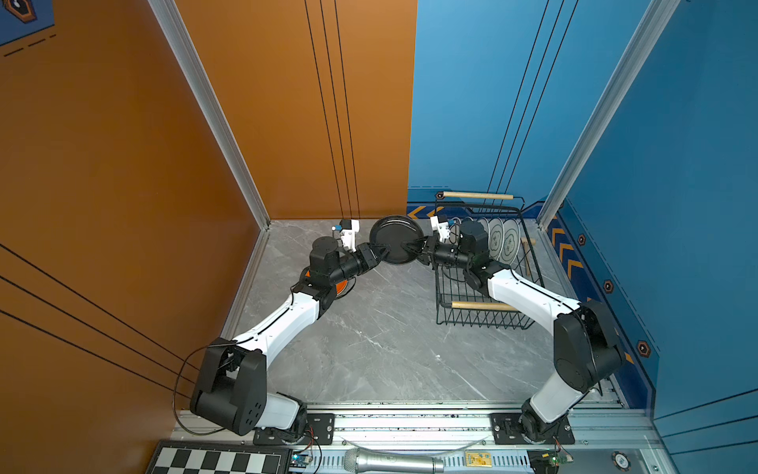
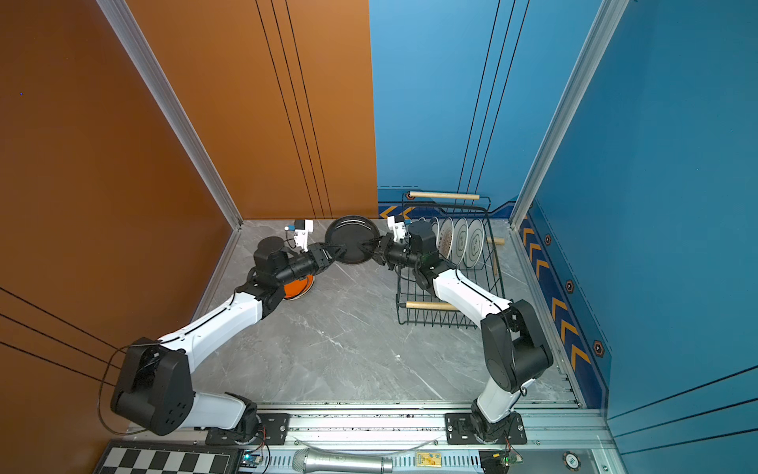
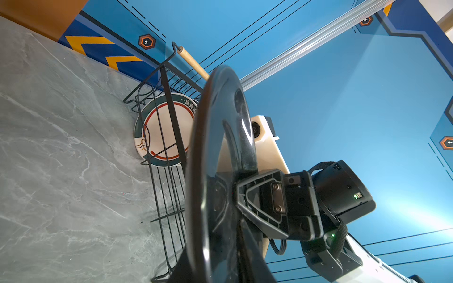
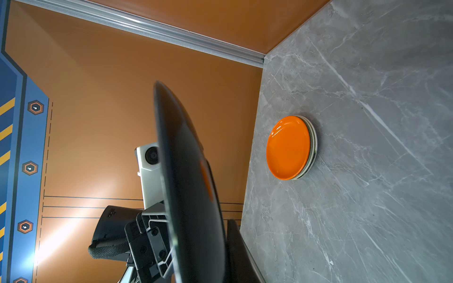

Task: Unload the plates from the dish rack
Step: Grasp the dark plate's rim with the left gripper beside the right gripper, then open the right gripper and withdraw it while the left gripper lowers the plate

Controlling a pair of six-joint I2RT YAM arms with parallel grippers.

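Grey marble tabletop (image 1: 369, 349). In both top views: black plate (image 1: 396, 240) (image 2: 350, 240) held off the table, just left of the dish rack (image 1: 484, 318); left gripper (image 1: 384, 250) and right gripper (image 1: 407, 246) on opposite rims; printed white plates (image 1: 510, 244) standing in the rack. Left wrist view: right gripper (image 3: 232, 196) clamped on the plate's rim. Right wrist view: left gripper (image 4: 171, 245) closed on the rim; orange plate (image 4: 288, 147) tops a plate stack (image 4: 314, 147) on the table.

Grey marble tabletop (image 1: 369, 349) with black wire dish rack (image 1: 480, 305) and, well apart, orange-topped plate stack (image 2: 297, 287)
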